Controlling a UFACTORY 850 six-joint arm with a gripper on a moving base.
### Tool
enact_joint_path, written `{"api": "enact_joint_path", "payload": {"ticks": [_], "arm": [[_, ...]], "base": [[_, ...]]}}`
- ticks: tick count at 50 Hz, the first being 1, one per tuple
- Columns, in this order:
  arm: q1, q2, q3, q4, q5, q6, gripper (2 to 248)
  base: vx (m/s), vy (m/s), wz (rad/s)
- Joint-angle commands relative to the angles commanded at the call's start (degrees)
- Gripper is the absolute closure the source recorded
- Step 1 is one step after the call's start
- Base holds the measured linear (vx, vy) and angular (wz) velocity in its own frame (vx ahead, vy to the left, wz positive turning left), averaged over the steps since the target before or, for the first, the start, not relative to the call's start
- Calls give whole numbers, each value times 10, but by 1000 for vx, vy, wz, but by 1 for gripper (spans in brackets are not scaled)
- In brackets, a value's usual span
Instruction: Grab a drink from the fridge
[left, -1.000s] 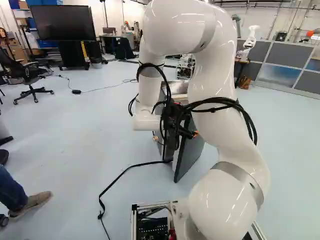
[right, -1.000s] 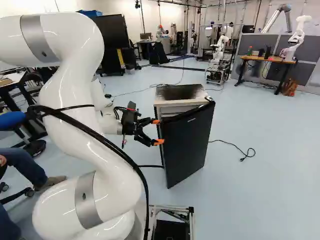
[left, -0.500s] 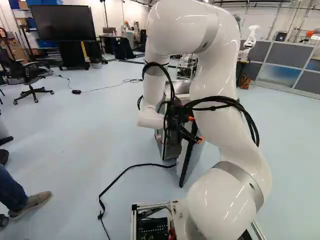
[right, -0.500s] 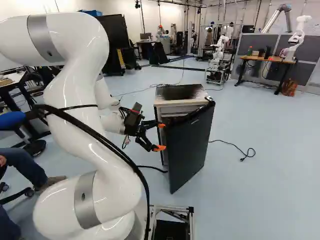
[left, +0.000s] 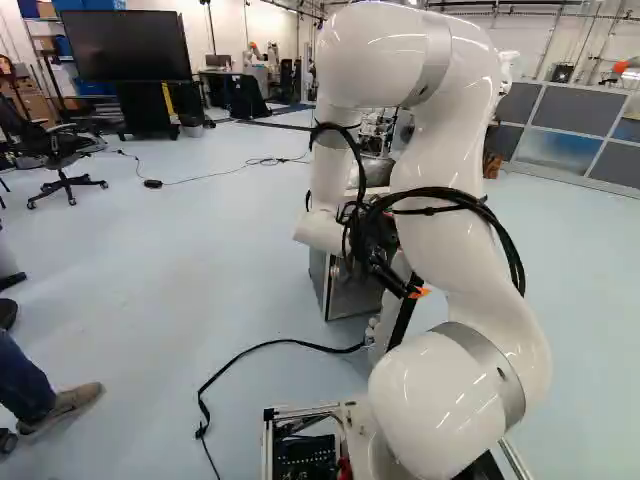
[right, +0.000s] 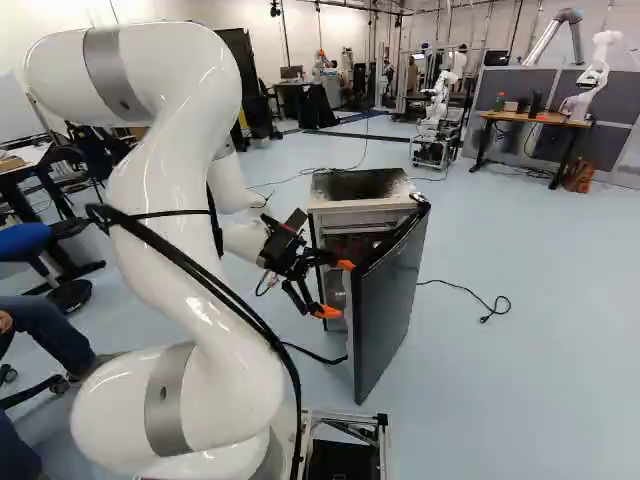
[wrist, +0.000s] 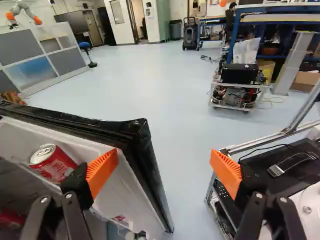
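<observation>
One red can (wrist: 50, 161) partly behind the gripper (right: 337, 289)

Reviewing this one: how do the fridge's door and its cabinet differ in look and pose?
The door is glossy black outside; the cabinet has a grey side and a dark-patched top. The door is a thin panel, the cabinet a deep box. The door is swung out at an angle, leaving the cabinet's front partly uncovered. Both are upright parts of one fridge.

Upright fridge (right: 362, 186), centre-right of the right base view; black door (right: 388, 310) open, red silver-topped can (wrist: 54, 164) inside it.
</observation>
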Motion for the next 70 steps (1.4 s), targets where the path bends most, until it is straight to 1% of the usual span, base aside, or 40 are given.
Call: {"api": "enact_joint_path", "payload": {"ticks": [3,7,23,34,40,45,51,70], "arm": [[-8,1,0,0,0,0,3],[-14,8,2,0,0,0,3],[-18,58,17,0,0,0,3],[-19,64,18,0,0,0,3],[-26,64,15,0,0,0,3],[-39,62,10,0,0,0,3],[-59,59,0,0,0,0,3],[-133,46,-35,0,0,0,3]], "base": [[0,0,0],[0,0,0],[0,0,0],[0,0,0],[0,0,0],[0,0,0],[0,0,0],[0,0,0]]}}
